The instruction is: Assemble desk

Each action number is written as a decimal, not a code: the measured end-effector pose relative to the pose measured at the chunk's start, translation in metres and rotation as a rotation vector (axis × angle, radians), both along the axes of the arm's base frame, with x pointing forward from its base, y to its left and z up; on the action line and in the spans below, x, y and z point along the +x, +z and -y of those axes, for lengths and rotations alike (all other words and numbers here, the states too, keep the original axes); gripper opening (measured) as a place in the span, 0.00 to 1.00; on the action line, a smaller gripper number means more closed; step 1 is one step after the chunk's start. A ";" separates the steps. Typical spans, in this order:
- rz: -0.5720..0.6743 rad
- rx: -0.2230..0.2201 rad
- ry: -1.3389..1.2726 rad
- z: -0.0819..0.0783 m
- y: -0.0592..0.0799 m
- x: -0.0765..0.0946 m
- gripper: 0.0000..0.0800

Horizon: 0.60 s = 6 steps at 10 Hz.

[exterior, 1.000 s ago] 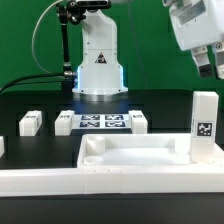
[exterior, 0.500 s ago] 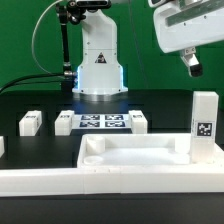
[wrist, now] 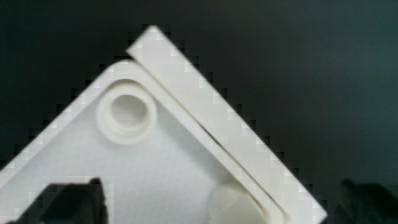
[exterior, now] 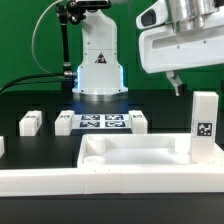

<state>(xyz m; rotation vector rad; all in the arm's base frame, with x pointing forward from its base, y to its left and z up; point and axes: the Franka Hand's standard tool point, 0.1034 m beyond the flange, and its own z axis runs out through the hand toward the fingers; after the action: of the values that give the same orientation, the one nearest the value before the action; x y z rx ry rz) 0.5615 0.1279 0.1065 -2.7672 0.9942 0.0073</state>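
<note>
The desk panel (exterior: 135,155) is a wide white rimmed tray lying flat at the front. One white leg (exterior: 204,121) with a black-and-white tag stands upright at its corner on the exterior view's right. Three more legs lie on the black table behind it (exterior: 30,122) (exterior: 64,122) (exterior: 138,121). My gripper (exterior: 176,84) hangs high above the panel's far right part, apart from everything. In the wrist view a panel corner (wrist: 205,105) with a round socket (wrist: 128,108) shows below my gripper (wrist: 214,205). Its dark fingertips (wrist: 63,203) stand wide apart with nothing between them.
The marker board (exterior: 100,122) lies between the loose legs in front of the robot base (exterior: 98,65). A long white rail (exterior: 50,183) runs along the front edge. Another white part (exterior: 2,147) shows at the exterior view's left edge.
My gripper has moved toward the exterior view's left and come lower, from the top right corner to above the panel's far right part. The parts have not moved.
</note>
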 end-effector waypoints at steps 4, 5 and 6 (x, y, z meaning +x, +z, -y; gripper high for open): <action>0.051 -0.019 0.282 0.006 -0.003 -0.001 0.81; 0.043 -0.024 0.403 0.018 -0.013 -0.012 0.81; 0.004 -0.033 0.471 0.023 -0.020 -0.024 0.81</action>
<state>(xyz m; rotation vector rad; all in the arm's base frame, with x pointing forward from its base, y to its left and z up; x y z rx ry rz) 0.5377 0.1044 0.0868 -2.9580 0.3233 0.0552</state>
